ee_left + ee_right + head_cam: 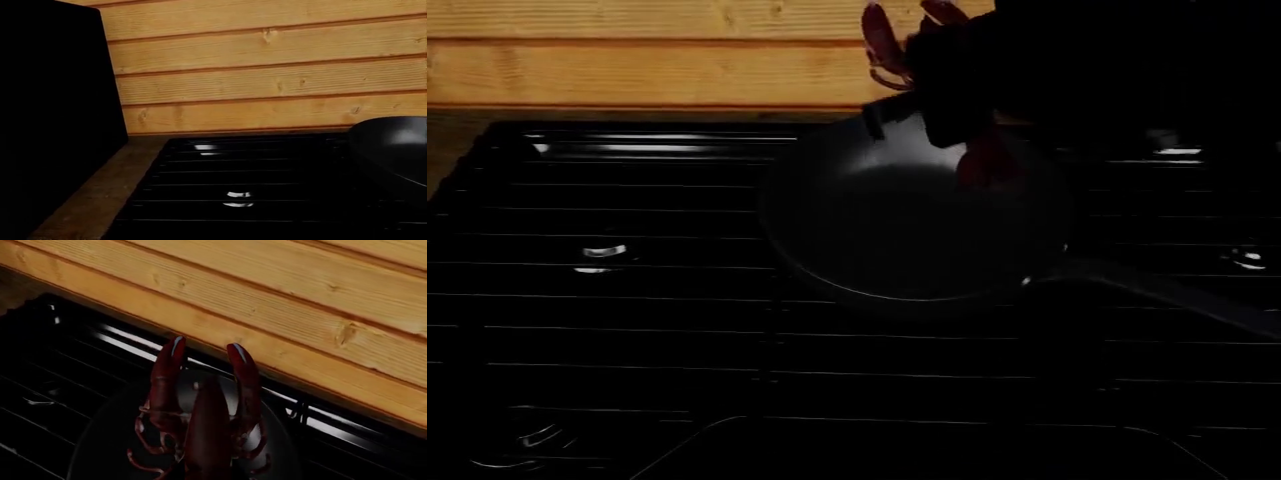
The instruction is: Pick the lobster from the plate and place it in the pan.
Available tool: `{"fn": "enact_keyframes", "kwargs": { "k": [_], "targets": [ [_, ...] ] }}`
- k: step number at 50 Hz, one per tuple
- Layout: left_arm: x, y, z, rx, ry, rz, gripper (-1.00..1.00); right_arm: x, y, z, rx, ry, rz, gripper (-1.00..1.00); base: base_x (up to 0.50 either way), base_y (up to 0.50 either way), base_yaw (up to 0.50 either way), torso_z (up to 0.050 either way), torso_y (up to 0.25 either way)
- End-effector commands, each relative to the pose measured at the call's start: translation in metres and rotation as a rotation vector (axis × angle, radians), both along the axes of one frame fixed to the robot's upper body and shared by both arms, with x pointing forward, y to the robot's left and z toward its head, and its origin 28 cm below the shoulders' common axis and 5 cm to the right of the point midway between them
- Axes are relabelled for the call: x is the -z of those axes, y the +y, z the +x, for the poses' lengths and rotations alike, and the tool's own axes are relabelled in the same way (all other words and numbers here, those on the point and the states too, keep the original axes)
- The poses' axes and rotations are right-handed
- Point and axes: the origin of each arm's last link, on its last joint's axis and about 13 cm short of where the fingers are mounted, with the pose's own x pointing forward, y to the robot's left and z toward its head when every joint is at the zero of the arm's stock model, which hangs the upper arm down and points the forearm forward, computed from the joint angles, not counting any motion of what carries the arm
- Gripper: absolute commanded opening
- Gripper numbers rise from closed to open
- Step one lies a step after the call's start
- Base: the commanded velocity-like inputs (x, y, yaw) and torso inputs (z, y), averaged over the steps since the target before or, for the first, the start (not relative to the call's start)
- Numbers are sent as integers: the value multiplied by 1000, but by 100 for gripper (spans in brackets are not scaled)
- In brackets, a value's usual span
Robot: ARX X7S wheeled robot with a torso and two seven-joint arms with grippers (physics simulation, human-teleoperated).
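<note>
The dark red lobster (981,160) hangs in the air from my right gripper (950,95), which reaches in from the upper right as a dark shape. Its claws (881,40) point toward the wooden wall, over the far rim of the pan. In the right wrist view the lobster (208,425) fills the near middle with both claws up, and the pan's bowl (107,440) lies beneath it. The black pan (894,230) sits on the stove grates, handle (1174,295) pointing right. Its edge also shows in the left wrist view (393,150). The plate is out of view, and so is my left gripper.
Black stove grates (627,300) cover most of the surface. A plank wall (627,60) stands close behind the stove. In the left wrist view a tall black block (53,115) stands beside the stove on a brown counter strip (93,205).
</note>
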Motion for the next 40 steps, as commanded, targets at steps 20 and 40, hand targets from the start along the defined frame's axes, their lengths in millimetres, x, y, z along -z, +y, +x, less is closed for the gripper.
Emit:
{"fn": "enact_keyframes", "kwargs": {
  "k": [20, 40],
  "targets": [
    [-2, 2, 3, 2, -31, -59, 100, 1, 17, 42, -19, 190, -91, -100, 0, 0, 0, 0, 0],
    [2, 2, 5, -1, -22, -57, 100, 13, 20, 45, -36, 233, -150, -100, 0, 0, 0, 0, 0]
  ]
}}
